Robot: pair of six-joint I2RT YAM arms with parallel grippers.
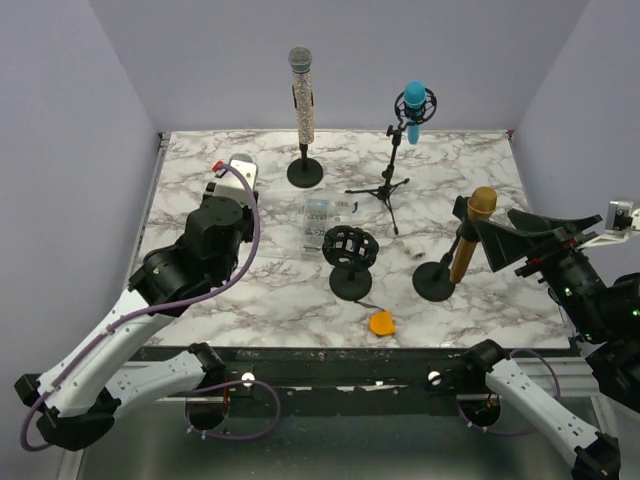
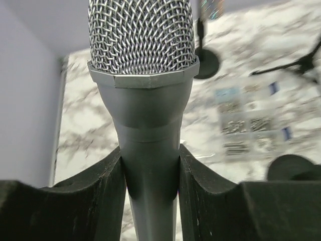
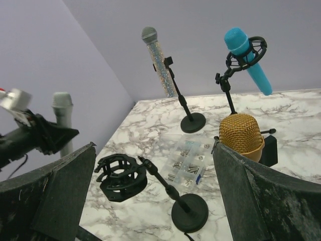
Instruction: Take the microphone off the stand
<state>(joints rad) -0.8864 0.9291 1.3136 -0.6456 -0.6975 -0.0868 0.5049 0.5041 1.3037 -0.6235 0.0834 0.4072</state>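
Observation:
My left gripper [image 2: 150,168] is shut on the neck of a grey microphone [image 2: 143,50] with a steel mesh head, held upright above the table's left side. The right wrist view shows that microphone [image 3: 62,114] at far left, clear of any stand. An empty black shock-mount stand [image 1: 351,250] is at the table's middle, also in the right wrist view [image 3: 122,175]. My right gripper [image 1: 505,235] is open with nothing between its fingers, beside a gold microphone [image 1: 482,203] that sits in its own stand. In the top view my left gripper [image 1: 238,178] hides the grey microphone.
A sparkly microphone [image 1: 301,90] stands on a round-base stand at the back. A blue microphone [image 1: 414,105] hangs in a tripod stand. A clear parts box [image 1: 320,222] lies left of the empty stand. An orange piece [image 1: 381,322] lies near the front edge.

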